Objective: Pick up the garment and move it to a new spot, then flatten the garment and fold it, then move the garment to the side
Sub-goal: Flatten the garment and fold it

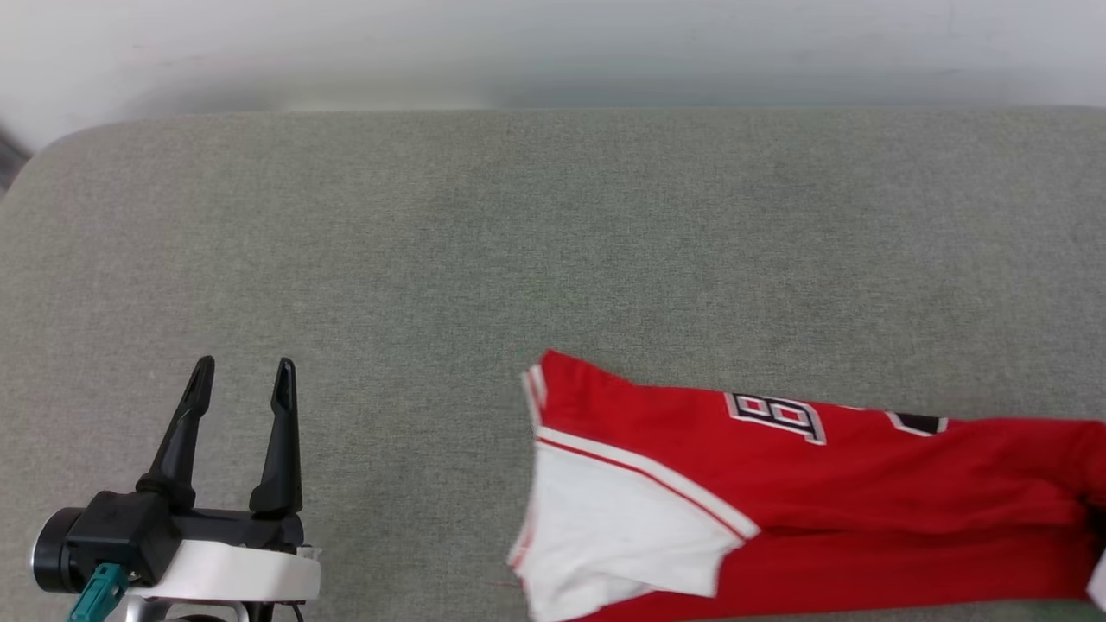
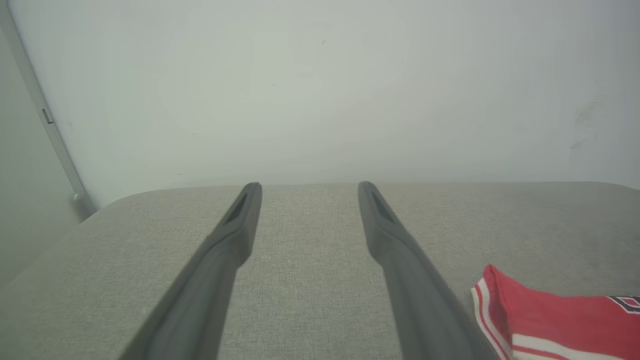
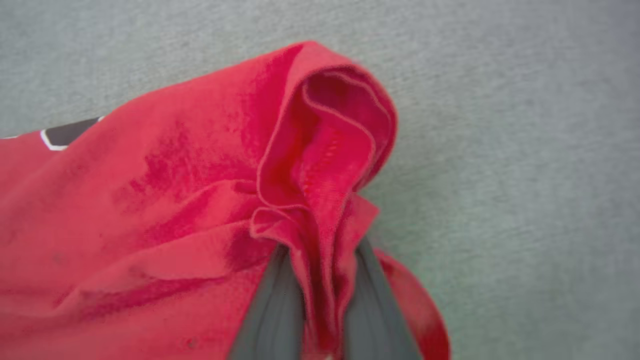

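The garment lies folded into a long strip at the lower right of the grey surface, with a white sleeve toward the middle and black lettering along its far edge. In the right wrist view my right gripper is shut on a bunched red fold of the garment, the cloth pinched between both fingers and rising above them. My left gripper hovers open over the bare surface at the lower left, well apart from the shirt. In the left wrist view the left gripper holds nothing, and the garment's striped edge shows at the lower right.
The grey cloth-covered surface stretches wide to the left and behind the garment. Its far edge meets a white wall, and its far left corner is rounded.
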Motion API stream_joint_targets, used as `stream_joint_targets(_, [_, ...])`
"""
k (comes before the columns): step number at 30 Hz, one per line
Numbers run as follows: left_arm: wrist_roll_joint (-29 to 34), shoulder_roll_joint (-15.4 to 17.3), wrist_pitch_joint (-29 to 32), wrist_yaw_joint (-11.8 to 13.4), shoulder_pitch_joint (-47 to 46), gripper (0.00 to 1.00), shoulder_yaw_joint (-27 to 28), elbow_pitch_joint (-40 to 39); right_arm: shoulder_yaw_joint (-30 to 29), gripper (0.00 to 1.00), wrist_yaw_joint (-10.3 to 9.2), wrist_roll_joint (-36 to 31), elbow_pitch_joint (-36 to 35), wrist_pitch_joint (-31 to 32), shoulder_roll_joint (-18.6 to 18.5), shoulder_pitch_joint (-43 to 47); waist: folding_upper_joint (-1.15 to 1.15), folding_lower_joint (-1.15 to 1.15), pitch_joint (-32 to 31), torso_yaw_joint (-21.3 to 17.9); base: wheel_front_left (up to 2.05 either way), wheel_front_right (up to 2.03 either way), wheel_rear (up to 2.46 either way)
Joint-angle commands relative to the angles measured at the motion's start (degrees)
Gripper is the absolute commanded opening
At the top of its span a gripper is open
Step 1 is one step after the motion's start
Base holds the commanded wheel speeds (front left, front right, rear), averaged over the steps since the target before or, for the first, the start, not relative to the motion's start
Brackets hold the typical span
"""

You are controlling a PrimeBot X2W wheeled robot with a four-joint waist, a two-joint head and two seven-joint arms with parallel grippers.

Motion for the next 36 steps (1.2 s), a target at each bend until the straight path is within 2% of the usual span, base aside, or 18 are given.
stream_joint_targets(1, [-0.1, 0.2, -0.3, -0.1, 0.0, 1.0, -0.1, 0.1, -1.6, 0.0, -0.11, -1.5, 0.9, -1.0, -1.4, -1.3, 0.0, 0.0, 0.0, -0.2, 0.0, 0.0, 0.0])
stream_joint_targets(4, [-0.1, 0.4, -0.3, -0.1, -0.2, 1.0, -0.5, 0.3, -2.8, 0.0, -0.09, -3.6, 2.4, -1.9, -1.9, -2.4, 0.0, 0.0, -0.2, -0.4, 0.0, 0.0, 0.0])
stream_joint_targets(8, [0.0, 0.4, -0.3, -0.1, 0.3, 1.0, -0.5, 0.8, -1.8, 0.0, -0.08, -3.5, 0.9, -1.3, -1.6, -2.8, 0.0, 0.0, -1.1, -0.6, 0.0, 0.0, 0.0])
stream_joint_targets(18, [0.1, 0.0, -0.3, -0.1, 2.0, 1.0, -0.9, 1.0, 5.4, 0.0, -0.08, -0.2, -14.0, 7.3, 1.9, 2.2, 0.0, 0.0, -3.9, -1.0, 0.0, 0.0, 0.0])
stream_joint_targets(23, [0.0, -0.2, -0.3, -0.1, 2.1, 1.0, -1.3, 1.1, 9.5, 0.0, -0.08, 1.7, -21.2, 12.0, 5.3, 4.3, 0.0, 0.0, -4.8, -0.8, 0.0, 0.0, 0.0])
stream_joint_targets(27, [-0.2, -0.3, -0.3, -0.1, 2.3, 1.0, -1.6, 1.1, 12.9, 0.0, -0.08, 2.8, -24.1, 15.0, 9.9, 4.1, 0.0, 0.0, -4.9, -0.4, 0.0, 0.0, 0.0])
stream_joint_targets(31, [-0.3, -0.3, -0.3, -0.1, 1.9, 1.0, -2.0, 1.1, 15.2, 0.0, -0.08, 3.8, -24.7, 16.3, 14.1, 1.9, 0.0, 0.0, -4.5, 0.3, 0.0, 0.0, 0.0])
stream_joint_targets(36, [-0.5, -0.3, -0.3, -0.1, 1.1, 1.0, -2.2, 1.4, 20.0, 0.0, -0.08, 8.0, -22.4, 15.3, 15.3, 0.2, 0.0, 0.0, -4.0, 1.4, 0.0, 0.0, 0.0])
